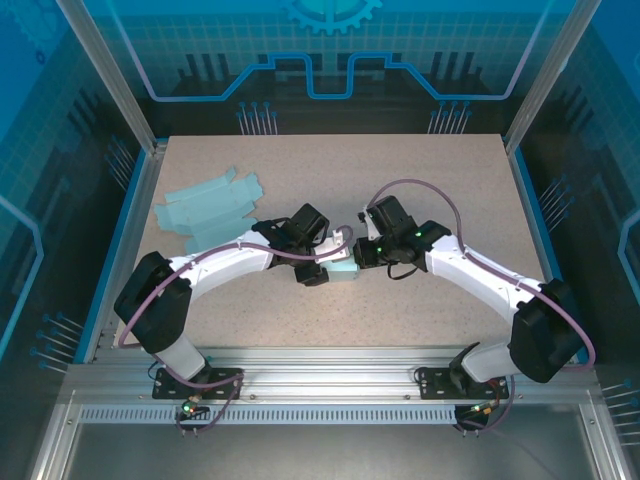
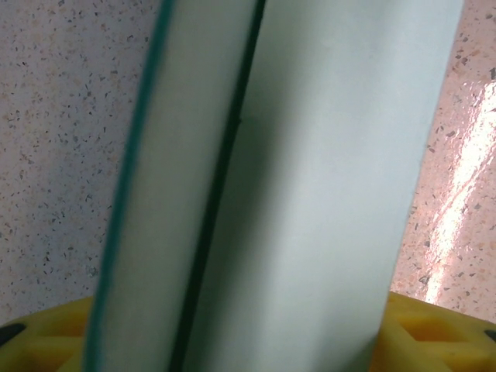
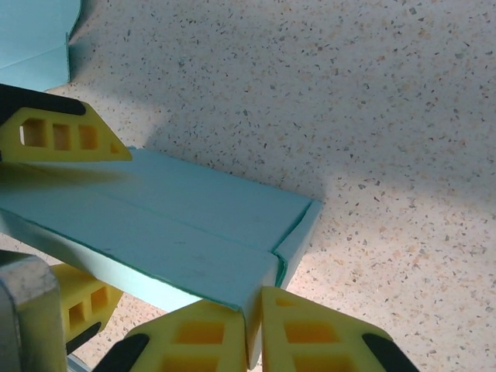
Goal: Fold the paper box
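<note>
Teal card, thin and creased, half folded into a flat sleeve. Found between the two grippers as the box (image 1: 345, 272), low over the table (image 1: 450, 200); hard to say whether resting on it or just lifted.

Left of the box: clamped across its broad faces by the left gripper (image 2: 240, 345), with one yellow pad (image 3: 62, 136) on top and another beneath (the lower one half hidden in the right wrist view, so firmness is a judgement).

At the box's right end: pinched by the right gripper (image 3: 256, 329), fingertips closed together on the thin edge where the wall turns up at the seam.

Worth noting for the coming move: long axis running from one gripper to the other, roughly across the table, body held on the left and the unfinished end facing the right jaws. Probably a job for the right arm, then, as the one already touching that end, with the left merely steadying.

Beyond the box, well apart and to its far left: flat blanks (image 1: 205, 210) of the same card, spread in a loose pile.
</note>
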`<act>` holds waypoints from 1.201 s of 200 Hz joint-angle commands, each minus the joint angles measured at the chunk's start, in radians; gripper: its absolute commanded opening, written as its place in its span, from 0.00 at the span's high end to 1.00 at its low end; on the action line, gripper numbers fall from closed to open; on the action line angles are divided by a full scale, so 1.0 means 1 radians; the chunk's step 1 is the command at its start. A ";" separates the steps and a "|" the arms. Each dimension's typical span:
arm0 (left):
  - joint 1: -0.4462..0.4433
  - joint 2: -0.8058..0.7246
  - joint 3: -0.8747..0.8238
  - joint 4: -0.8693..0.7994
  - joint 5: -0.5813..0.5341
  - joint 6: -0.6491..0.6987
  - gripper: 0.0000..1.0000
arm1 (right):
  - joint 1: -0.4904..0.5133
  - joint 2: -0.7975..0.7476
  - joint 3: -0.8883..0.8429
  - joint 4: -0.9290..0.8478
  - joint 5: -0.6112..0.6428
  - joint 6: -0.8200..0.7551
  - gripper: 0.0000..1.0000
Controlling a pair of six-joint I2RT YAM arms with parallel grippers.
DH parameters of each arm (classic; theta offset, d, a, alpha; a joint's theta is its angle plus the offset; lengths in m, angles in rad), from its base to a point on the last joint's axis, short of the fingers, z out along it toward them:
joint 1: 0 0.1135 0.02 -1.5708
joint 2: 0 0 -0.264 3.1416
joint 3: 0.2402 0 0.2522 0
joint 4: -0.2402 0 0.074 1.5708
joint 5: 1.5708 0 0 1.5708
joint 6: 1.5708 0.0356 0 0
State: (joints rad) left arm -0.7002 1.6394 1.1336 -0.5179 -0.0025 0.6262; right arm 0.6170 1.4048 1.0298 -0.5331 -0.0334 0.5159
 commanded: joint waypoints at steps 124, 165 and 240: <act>0.002 0.049 0.016 -0.009 0.053 -0.020 0.43 | 0.018 0.068 0.063 0.020 -0.044 0.088 0.90; 0.002 0.019 0.012 0.004 0.027 -0.032 0.38 | 0.018 0.080 0.053 -0.004 0.015 0.075 0.92; 0.002 -0.214 -0.109 0.141 -0.025 -0.088 0.26 | 0.018 0.077 0.073 -0.033 0.041 0.058 0.92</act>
State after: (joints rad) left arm -0.6964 1.5246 1.0698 -0.4496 -0.0078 0.5884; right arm 0.6174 1.4670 1.0737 -0.5350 -0.0036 0.5838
